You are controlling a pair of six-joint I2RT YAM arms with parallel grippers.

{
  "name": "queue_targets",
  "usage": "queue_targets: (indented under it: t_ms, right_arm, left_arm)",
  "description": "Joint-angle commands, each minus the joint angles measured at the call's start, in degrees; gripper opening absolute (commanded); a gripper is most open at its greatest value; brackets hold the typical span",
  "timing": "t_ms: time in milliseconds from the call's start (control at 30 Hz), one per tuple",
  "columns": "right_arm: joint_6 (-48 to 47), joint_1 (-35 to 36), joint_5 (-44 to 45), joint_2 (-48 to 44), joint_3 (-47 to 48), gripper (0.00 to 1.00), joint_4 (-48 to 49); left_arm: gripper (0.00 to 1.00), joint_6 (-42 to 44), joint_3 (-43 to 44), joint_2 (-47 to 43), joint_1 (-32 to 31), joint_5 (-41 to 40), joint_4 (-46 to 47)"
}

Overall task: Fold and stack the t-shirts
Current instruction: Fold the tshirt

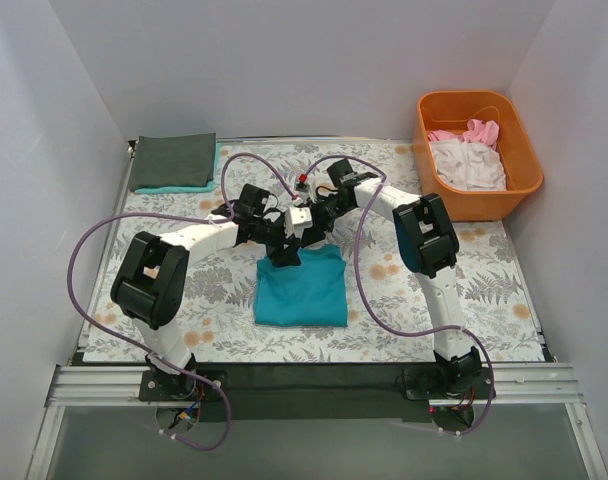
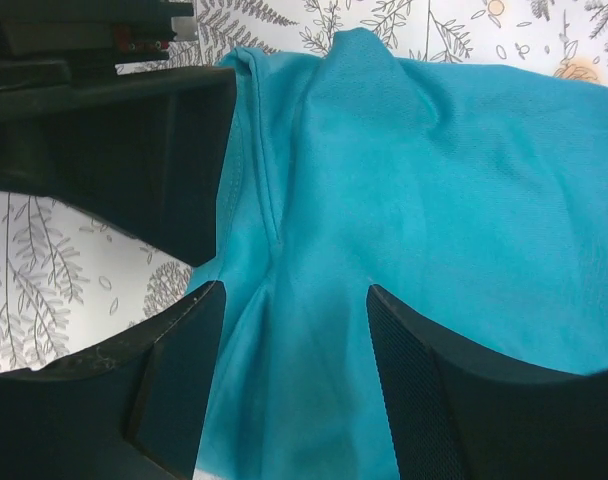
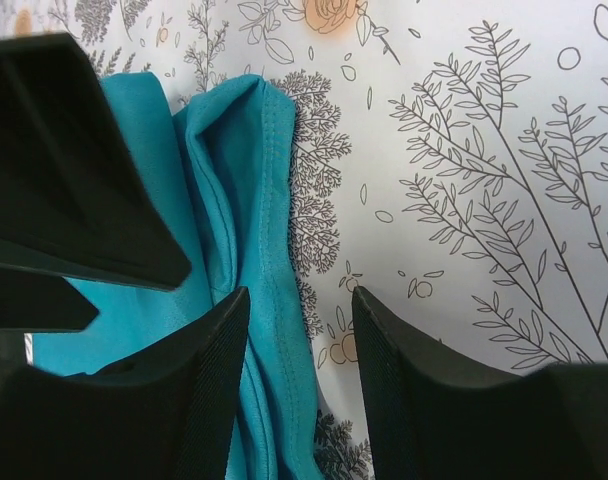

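Teal t-shirt [image 1: 302, 287] — folded to approx. rectangle, flat at centre of table [image 1: 484, 290], far edge bunched. Dark grey t-shirt [image 1: 174, 160] — folded, far-left corner, teal cloth edge [image 1: 174, 188] showing beneath. White t-shirt [image 1: 469, 165] and pink t-shirt [image 1: 481, 131] crumpled in orange tub [image 1: 529, 180], far right.

White arm links [image 1: 199, 236], black joint housings [image 1: 149, 278], looping purple cables [image 1: 84, 236], matte black claw fingers [image 2: 174, 380].
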Motion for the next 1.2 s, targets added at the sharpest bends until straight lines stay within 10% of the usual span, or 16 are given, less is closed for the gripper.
queue_targets:
  t_ms: [0,767,1167]
  right_arm:
    - [-1.2,0.1,0.8,3.1,-0.3,0.45,-0.4]
    - [-5.8,2.3,4.6,-0.7,-8.6,0.45,-0.8]
    - [-4.5,2.5,8.9,1.2,-7.6,0.01,0.7]
  left_arm:
    - [0.55,5.6,3.5,1.3,-0.2,3.0,1.3]
    - [0.43,7.6,1.4,5.7,-1.5,4.3,-0.1]
    - [0.07,7.4,0.8,4.8,-1.8,2.5,0.8]
